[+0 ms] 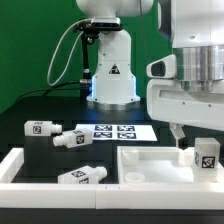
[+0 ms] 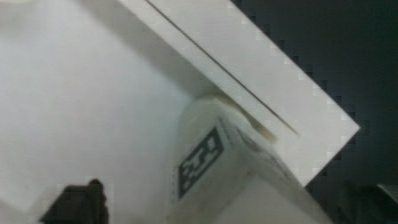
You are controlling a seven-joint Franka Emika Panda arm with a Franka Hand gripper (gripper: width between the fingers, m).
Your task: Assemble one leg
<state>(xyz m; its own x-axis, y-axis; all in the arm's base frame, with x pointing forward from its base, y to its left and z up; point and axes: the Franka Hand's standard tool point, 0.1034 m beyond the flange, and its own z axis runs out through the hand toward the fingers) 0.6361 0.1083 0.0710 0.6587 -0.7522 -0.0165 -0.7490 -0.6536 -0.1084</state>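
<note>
My gripper (image 1: pixel 196 148) is at the exterior view's right, low over the large white panel (image 1: pixel 150 168). It is open at a leg (image 1: pixel 207 155), a stubby white peg with a black-and-white tag, standing at the panel's far right corner. In the wrist view the leg (image 2: pixel 210 160) shows between my dark fingers (image 2: pixel 79 202), against the panel's raised edge (image 2: pixel 231 60). The leg touches the panel. Three more legs lie loose on the table: one at the left (image 1: pixel 42 127), one beside it (image 1: pixel 72 138) and one nearer the front (image 1: pixel 82 176).
The marker board (image 1: pixel 112 131) lies flat in front of the arm's base (image 1: pixel 112 85). White border rails (image 1: pixel 20 165) run along the left and front of the work area. A cable hangs behind the base.
</note>
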